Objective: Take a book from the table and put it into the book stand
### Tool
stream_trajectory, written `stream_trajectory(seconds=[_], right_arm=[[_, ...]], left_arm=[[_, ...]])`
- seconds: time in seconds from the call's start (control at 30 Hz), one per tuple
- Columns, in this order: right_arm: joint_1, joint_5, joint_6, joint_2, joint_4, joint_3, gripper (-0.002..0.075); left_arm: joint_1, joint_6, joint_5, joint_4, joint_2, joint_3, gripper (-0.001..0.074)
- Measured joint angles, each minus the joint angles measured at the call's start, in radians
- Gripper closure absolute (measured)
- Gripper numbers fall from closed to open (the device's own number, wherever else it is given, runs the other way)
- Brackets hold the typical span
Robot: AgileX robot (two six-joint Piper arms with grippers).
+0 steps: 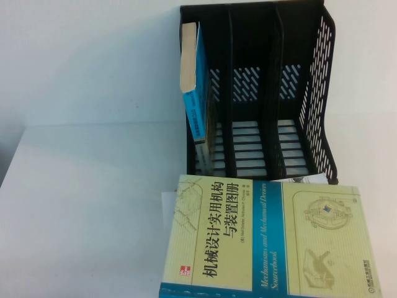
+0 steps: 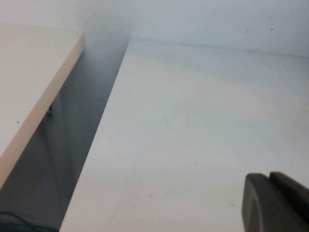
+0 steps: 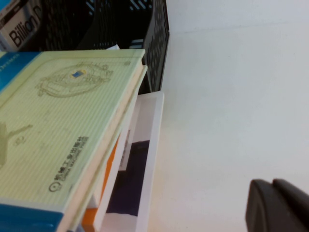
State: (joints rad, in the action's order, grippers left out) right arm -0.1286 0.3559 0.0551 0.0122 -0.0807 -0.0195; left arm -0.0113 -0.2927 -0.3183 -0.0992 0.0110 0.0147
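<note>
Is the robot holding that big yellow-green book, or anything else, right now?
No. The left pincer is over bare table; the right pincer is over the table beside the book, touching nothing. The book lies on a stack.

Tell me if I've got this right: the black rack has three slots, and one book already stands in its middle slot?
Not quite. The book stand has three slots, but the standing blue book is in its leftmost slot, as the high view shows; the middle slot is empty.

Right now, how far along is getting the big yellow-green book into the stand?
Not begun. The book lies flat atop a stack on the table; the book stand holds only one blue book. Left gripper and right gripper hover above bare tabletop, gripping nothing.
</note>
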Motion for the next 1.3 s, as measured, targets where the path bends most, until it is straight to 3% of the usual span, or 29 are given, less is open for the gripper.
stream_trajectory(seconds=[0.2, 0.53, 0.9, 1.1, 1.3], right_arm=[[0.0, -0.017, 0.0, 0.0, 0.0, 0.0, 0.0729], [0.0, -0.27, 0.0, 0.0, -0.05, -0.007, 0.0729], [0.0, -0.328, 0.0, 0.0, -0.09, -0.007, 0.0729], [0.0, -0.646, 0.0, 0.0, -0.099, -0.009, 0.0729], [0.0, -1.064, 0.065, 0.0, -0.153, -0.009, 0.0729]], left_arm=[[0.0, 0.0, 0.081, 0.045, 0.0, 0.006, 0.0738], [0.0, -0.072, 0.496, 0.22, 0.0, 0.006, 0.0738], [0.0, -0.083, 0.557, 0.227, 0.0, 0.006, 0.0738], [0.0, -0.166, 0.695, 0.236, 0.0, 0.006, 0.0738], [0.0, -0.184, 1.039, 0.26, 0.003, 0.006, 0.0738]])
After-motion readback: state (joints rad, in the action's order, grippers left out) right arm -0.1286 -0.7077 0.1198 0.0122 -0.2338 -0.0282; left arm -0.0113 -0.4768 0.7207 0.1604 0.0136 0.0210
